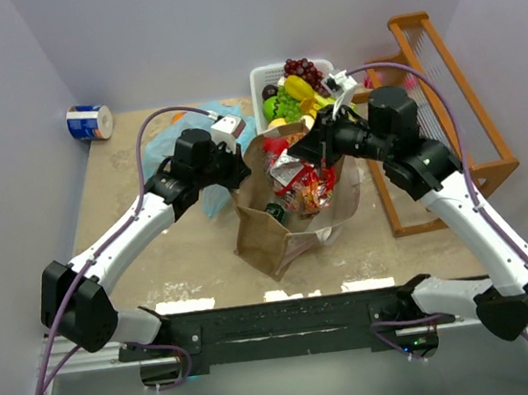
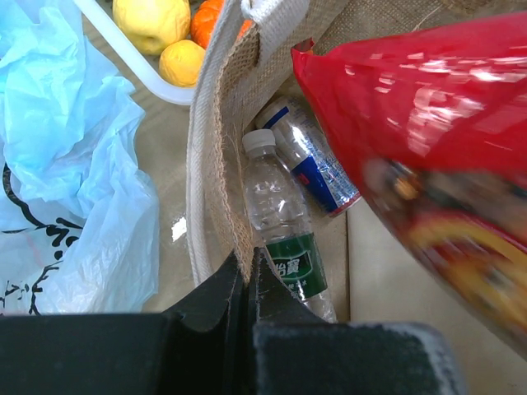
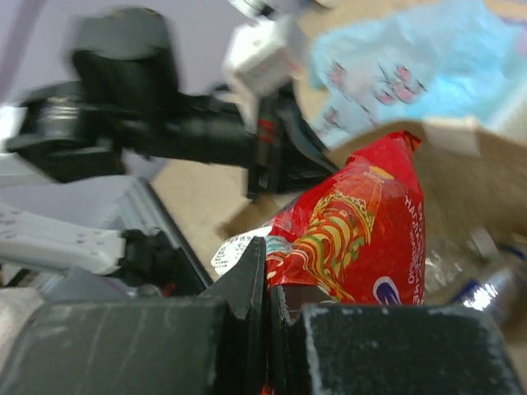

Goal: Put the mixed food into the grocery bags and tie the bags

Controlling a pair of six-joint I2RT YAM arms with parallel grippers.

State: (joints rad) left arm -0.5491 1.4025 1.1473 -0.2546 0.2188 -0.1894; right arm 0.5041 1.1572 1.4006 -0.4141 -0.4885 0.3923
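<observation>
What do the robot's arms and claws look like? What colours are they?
The left arm and right arm are white tubes with chunky black joints. A purple cable loops along each one. The left claw and right claw each have two flat black fingers.
</observation>
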